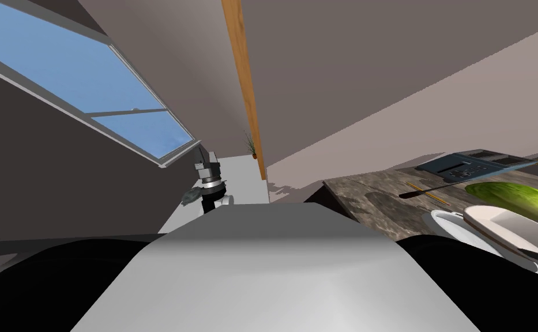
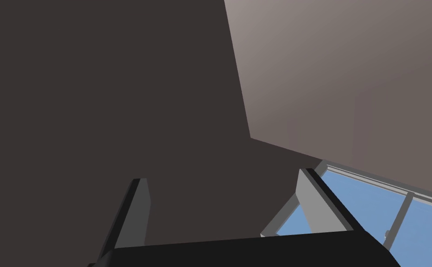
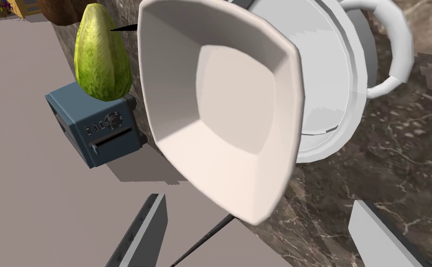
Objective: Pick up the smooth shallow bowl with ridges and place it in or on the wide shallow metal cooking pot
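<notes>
Right gripper [image 3: 256,204]: fingers spread wide, nothing between them, just short of the white square-sided bowl [image 3: 219,106] and not touching it. The bowl lies across the white pot [image 3: 330,79] on the mottled stone counter [image 3: 395,153] and hides much of it; whether it sits on the rim or inside is unclear. Left gripper [image 2: 222,176]: fingers apart, empty, out to my left.

Bowl [image 3: 224,116] smooth, matt cream; pot [image 3: 330,69] plain white; counter [image 3: 395,153] dark veined stone
</notes>
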Controlling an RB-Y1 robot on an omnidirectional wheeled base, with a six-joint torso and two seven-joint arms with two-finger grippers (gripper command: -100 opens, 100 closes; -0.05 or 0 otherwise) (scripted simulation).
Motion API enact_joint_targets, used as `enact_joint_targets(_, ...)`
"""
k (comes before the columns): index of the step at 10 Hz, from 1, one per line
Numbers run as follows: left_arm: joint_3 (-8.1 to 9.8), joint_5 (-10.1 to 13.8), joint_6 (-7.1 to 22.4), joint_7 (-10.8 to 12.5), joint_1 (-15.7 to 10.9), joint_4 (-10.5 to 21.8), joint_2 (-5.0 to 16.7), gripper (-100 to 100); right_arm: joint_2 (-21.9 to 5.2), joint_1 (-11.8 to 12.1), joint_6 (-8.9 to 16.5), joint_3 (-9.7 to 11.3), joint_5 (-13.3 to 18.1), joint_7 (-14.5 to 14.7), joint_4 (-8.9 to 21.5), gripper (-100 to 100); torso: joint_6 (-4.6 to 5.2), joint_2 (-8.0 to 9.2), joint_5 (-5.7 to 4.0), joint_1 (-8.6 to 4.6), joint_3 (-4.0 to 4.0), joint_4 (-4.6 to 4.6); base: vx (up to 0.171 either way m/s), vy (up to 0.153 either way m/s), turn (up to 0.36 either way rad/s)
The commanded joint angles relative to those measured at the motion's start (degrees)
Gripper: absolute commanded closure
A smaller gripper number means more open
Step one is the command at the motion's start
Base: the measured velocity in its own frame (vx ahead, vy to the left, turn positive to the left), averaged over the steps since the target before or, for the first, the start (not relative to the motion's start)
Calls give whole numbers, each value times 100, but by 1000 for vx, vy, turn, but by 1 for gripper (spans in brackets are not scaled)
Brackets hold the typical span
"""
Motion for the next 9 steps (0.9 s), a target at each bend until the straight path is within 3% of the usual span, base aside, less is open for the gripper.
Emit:
enact_joint_targets(1,0,0,0,0,0,0,0,0,4,-281,-156,216,129,-102,237,-100,0,0,0,0,0,0,-1,10,-31)
enact_joint_targets(3,0,0,0,0,0,0,0,0,5,-235,-127,177,105,-73,198,-100,-2,-1,-4,-11,0,0,0,-3,1)
enact_joint_targets(4,0,0,0,0,0,0,0,0,6,-248,-139,188,113,-84,209,0,-1,-1,-4,-12,0,0,0,0,0)
enact_joint_targets(9,0,0,0,0,0,0,0,0,6,-246,-138,187,112,-83,207,0,-1,-1,-4,-10,0,0,0,0,0)
